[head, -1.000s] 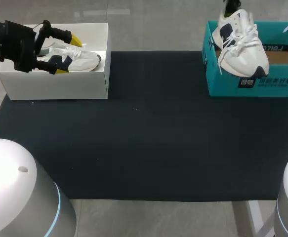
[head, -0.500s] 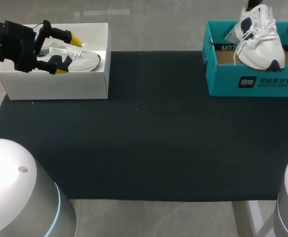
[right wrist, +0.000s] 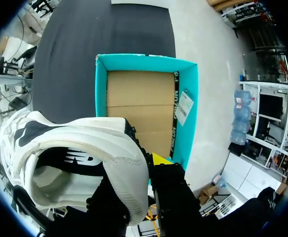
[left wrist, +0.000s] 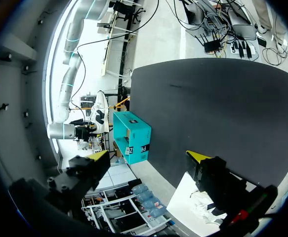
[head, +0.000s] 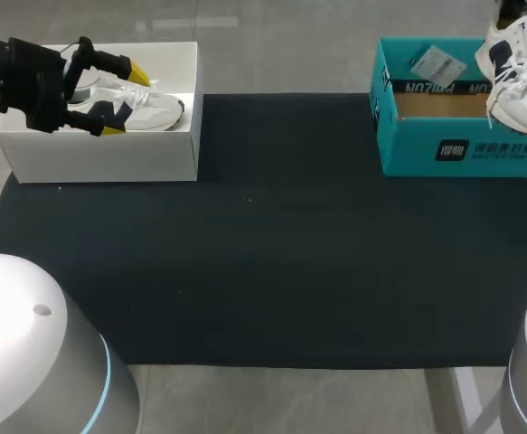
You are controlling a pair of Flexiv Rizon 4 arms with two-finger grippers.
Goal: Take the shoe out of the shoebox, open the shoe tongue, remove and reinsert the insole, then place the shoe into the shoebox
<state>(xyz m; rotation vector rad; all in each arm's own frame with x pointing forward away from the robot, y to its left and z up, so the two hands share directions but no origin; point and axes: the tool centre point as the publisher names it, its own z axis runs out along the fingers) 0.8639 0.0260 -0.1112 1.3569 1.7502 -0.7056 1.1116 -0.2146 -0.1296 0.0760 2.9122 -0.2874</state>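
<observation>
Bright, even light falls from above. In the head view the mat looks flat and dull; the white box, upper left, glows. In the right wrist view the shoe is bright, its inside shaded.

The table has a matte black top, evenly lit, with no hard shadows on it. Pale grey floor shows past its far edge, carrying a soft bright reflection of overhead light.

White/navy shoe tilted in air over rt end of open teal shoebox.
</observation>
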